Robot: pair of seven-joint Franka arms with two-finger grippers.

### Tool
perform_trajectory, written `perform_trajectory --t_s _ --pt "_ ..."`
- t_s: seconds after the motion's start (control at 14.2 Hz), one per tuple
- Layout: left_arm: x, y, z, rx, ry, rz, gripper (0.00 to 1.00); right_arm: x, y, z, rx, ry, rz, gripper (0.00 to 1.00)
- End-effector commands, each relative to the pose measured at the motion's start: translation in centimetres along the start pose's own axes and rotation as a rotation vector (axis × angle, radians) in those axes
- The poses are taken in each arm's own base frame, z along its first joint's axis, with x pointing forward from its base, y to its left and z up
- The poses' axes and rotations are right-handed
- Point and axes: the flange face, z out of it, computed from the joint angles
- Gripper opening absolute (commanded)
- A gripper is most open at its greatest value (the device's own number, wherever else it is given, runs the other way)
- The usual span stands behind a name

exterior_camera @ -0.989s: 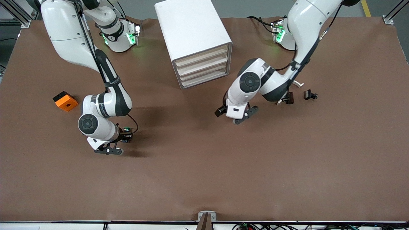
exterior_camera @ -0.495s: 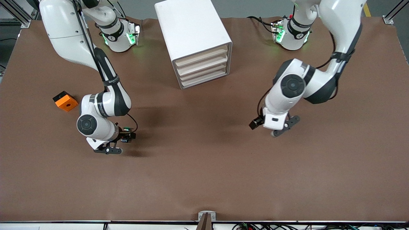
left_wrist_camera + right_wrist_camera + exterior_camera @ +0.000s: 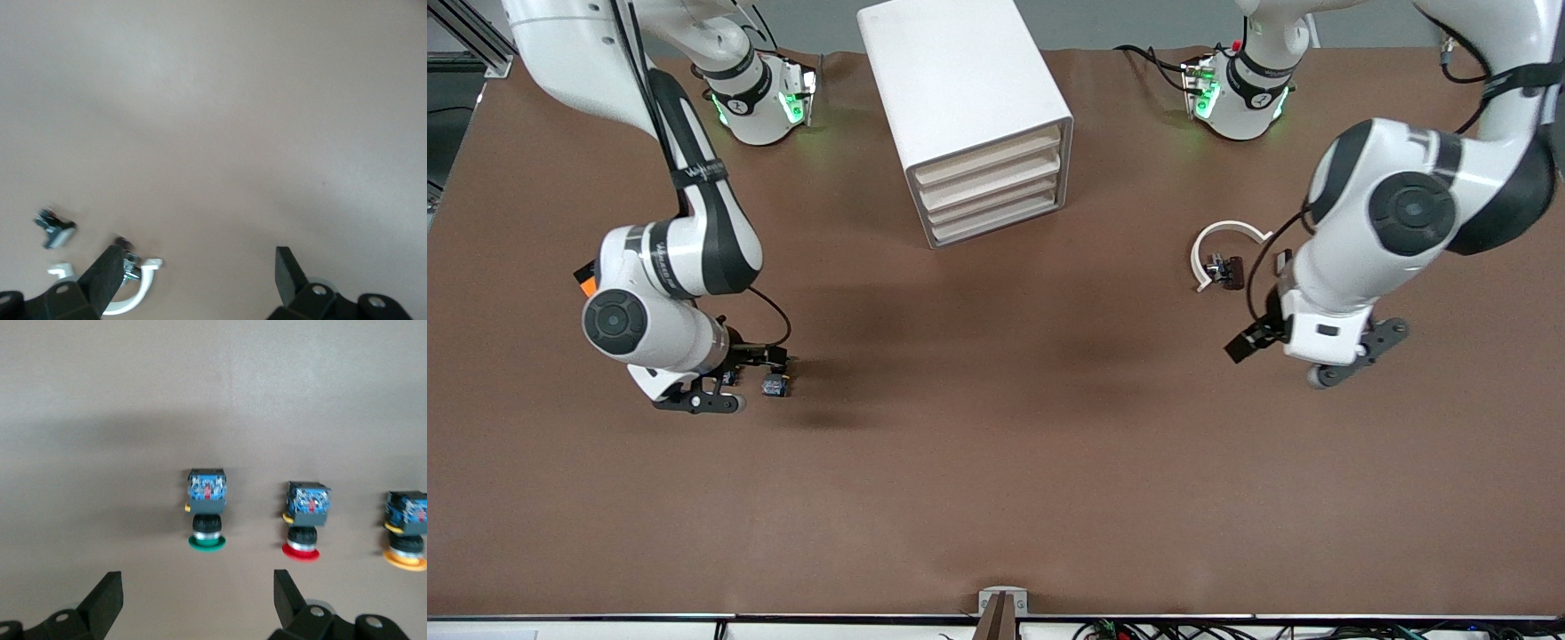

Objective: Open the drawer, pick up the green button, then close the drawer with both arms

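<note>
The white cabinet (image 3: 960, 89) stands at the table's back middle with all its drawers shut; the drawer (image 3: 998, 220) is the bottom one. The green-capped button (image 3: 207, 513) lies on its side on the brown table, with a red-capped button (image 3: 303, 520) and a yellow-capped one (image 3: 405, 528) beside it in a row. In the front view the button (image 3: 775, 385) shows its blue base. My right gripper (image 3: 198, 587) hovers open well above the button (image 3: 749, 364), holding nothing. My left gripper (image 3: 200, 263) hangs open and empty over bare table at the left arm's end (image 3: 1258, 338).
A white ring clamp (image 3: 1218, 242) with a dark screw piece (image 3: 1227, 269) lies beside the left gripper; the clamp (image 3: 130, 295) and a small black clip (image 3: 53, 227) show in the left wrist view. An orange block (image 3: 587, 285) peeks out from under the right arm.
The right gripper has opened, let go of the green button onto the table and drawn back from it. The left arm has swung away from the cabinet toward its own end of the table.
</note>
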Motion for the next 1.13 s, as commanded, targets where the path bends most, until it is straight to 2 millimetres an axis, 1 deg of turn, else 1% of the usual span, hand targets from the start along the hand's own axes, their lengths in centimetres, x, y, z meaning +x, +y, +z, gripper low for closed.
perform_trajectory --t_s 0.0,0.07,0.14,0.21,0.28,0.35,0.42,0.57,0.64,0.78,0.92,1.06 --pt "2.7 -2.4 -3.0 0.006 0.011 0.01 1.0 -2.2 0.8 -4.7 0.019 0.002 0.011 1.0" --pt "3.7 -3.4 -3.5 0.003 0.012 0.008 1.0 -3.0 1.1 -6.8 0.026 0.007 0.011 1.0" --pt "4.1 -3.9 -4.2 -0.009 0.019 0.03 1.0 -3.8 1.2 -8.3 0.028 0.007 0.007 1.0" --pt "4.1 -4.4 -5.3 -0.014 0.035 0.057 1.0 -4.6 1.4 -10.0 0.034 0.014 0.005 1.0" --pt "4.6 -5.7 -6.0 -0.005 0.046 0.066 1.0 -5.3 1.7 -11.3 0.039 0.016 0.006 1.0" --pt "4.6 -6.8 -7.0 0.008 0.05 0.084 1.0 -6.1 2.0 -12.8 0.044 0.022 0.006 1.0" --pt "4.2 -7.5 -8.2 0.017 0.056 0.132 1.0 -6.6 2.8 -14.0 0.05 0.027 0.016 1.0" --pt "4.2 -10.0 -10.3 0.01 0.046 0.192 1.0 -8.0 3.5 -16.4 0.06 0.042 0.019 1.0" --pt "4.3 -11.4 -11.3 -0.001 0.044 0.221 1.0 -8.7 4.5 -17.8 0.065 0.046 0.03 1.0" --pt "4.4 -13.9 -12.7 -0.025 0.015 0.251 1.0 -10.1 5.9 -20.2 0.072 0.055 0.044 1.0" --pt "3.7 -15.6 -14.4 -0.029 0.011 0.309 1.0 -10.6 7.5 -21.9 0.079 0.07 0.065 1.0" --pt "2.8 -16.9 -15.7 -0.021 0.001 0.369 1.0 -10.7 9.2 -23.0 0.079 0.069 0.081 1.0"
